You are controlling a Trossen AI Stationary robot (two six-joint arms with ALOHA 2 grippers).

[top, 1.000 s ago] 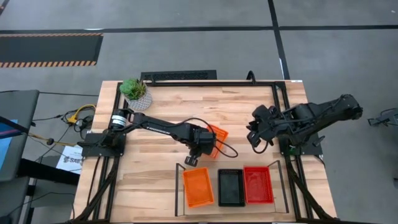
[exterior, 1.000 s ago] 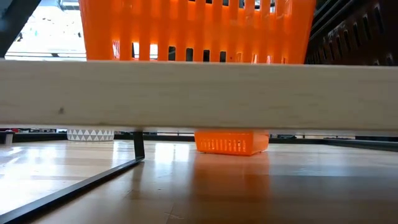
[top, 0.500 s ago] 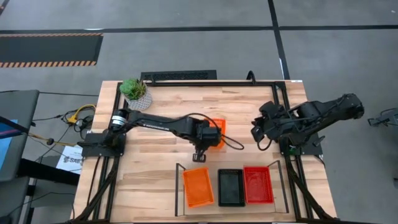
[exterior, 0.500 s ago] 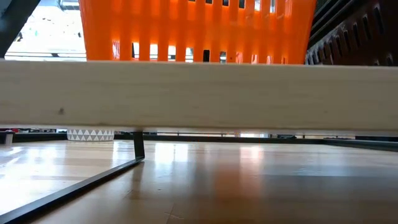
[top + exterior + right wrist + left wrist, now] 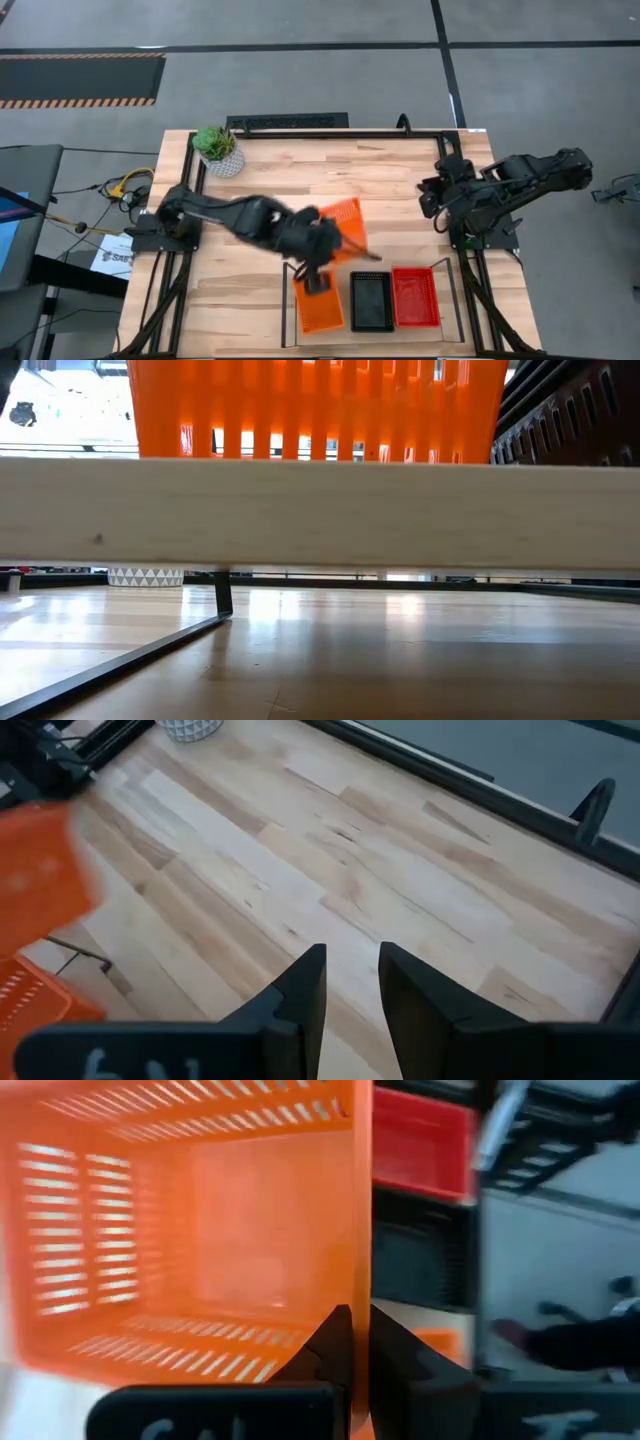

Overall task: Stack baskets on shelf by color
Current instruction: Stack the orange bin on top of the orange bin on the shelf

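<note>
Two dark jointed arms, black claw fingers (image 5: 305,990), white lettering on wrists

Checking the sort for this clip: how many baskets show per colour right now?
Orange baskets: 2, one on the shelf at, one held by the left gripper at
Black basket: 1
Red basket: 1
Total: 4

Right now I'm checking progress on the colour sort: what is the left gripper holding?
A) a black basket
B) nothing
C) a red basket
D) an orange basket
D: the left gripper is shut on the wall of an orange basket, carried tilted above the table near the shelf, where an orange stack, a black stack and a red stack already sit.
</note>
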